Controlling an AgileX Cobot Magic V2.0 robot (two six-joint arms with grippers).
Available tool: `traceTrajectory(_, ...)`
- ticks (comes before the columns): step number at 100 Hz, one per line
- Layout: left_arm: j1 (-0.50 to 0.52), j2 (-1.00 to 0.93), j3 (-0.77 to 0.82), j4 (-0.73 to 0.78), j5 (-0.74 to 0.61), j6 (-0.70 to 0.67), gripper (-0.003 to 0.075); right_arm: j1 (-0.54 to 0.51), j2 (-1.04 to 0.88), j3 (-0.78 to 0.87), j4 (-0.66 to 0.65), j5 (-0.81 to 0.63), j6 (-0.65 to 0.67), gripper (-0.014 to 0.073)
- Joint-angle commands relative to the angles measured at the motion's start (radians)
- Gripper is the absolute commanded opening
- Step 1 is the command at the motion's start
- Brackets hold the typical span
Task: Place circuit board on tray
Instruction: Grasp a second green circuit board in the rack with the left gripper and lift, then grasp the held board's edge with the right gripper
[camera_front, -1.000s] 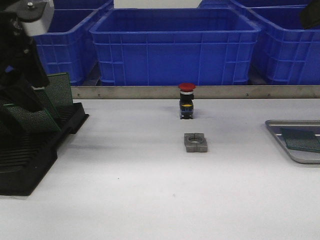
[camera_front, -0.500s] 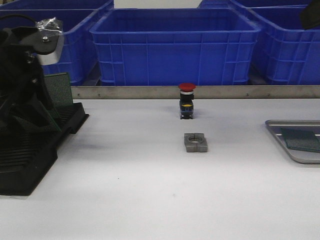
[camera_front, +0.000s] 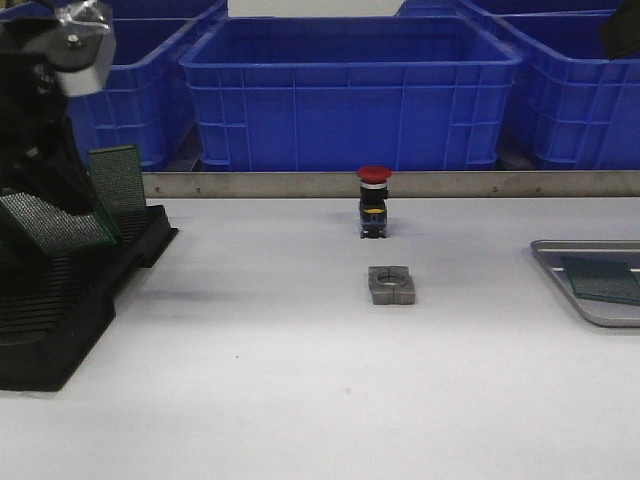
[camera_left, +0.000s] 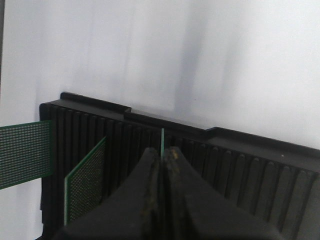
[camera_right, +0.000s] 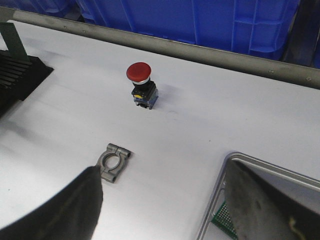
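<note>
My left gripper (camera_left: 162, 150) is shut on the top edge of a thin green circuit board (camera_left: 162, 136), seen edge-on over the black slotted rack (camera_left: 260, 175). In the front view this arm (camera_front: 40, 130) is at the far left with a green board (camera_front: 55, 222) at its fingers, above the rack (camera_front: 60, 310). The silver-grey tray (camera_front: 560, 246) lies at the right edge with one green board (camera_front: 603, 279) in it. My right gripper (camera_right: 165, 210) is open and empty, over the table beside the tray's rim (camera_right: 235, 159).
Two more green boards (camera_left: 25, 154) (camera_left: 85, 182) stand in the rack; one shows in the front view (camera_front: 118, 178). A red-capped push button (camera_front: 374, 200) and a grey metal clamp block (camera_front: 391, 285) sit mid-table. Blue bins (camera_front: 350, 90) stand behind a metal rail (camera_front: 480, 184).
My left arm dipped toward the rack half a second ago and has risen again; the green board at its fingers now sits slightly higher and further left. The right side is unchanged.
</note>
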Motion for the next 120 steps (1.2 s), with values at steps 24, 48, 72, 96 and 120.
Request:
traceTrajectory(24,-0.021,-0.142,-0.031,-0.224,0.1,-0.013,-0.002,-0.003,-0.028,-0.032,0.037,0.095,-0.04,0.0536)
traceTrajectory(48,-0.153,-0.144,-0.031,-0.374,0.148,-0.011,-0.002,0.074,-0.028,-0.032,0.045,0.174,-0.198,0.0536)
traceTrajectory(72,-0.284,-0.144,-0.031,-0.566,0.145,0.034,-0.002,0.352,-0.015,-0.032,0.045,0.181,-0.386,0.0536)
traceTrajectory(96,-0.36,-0.144,-0.031,-0.566,0.145,0.05,-0.002,0.547,0.048,-0.032,0.045,0.14,-0.388,0.0536)
traceTrajectory(120,-0.368,-0.144,-0.031,-0.599,0.147,0.05,-0.002,0.62,0.158,-0.032,0.045,0.099,-0.388,0.0536)
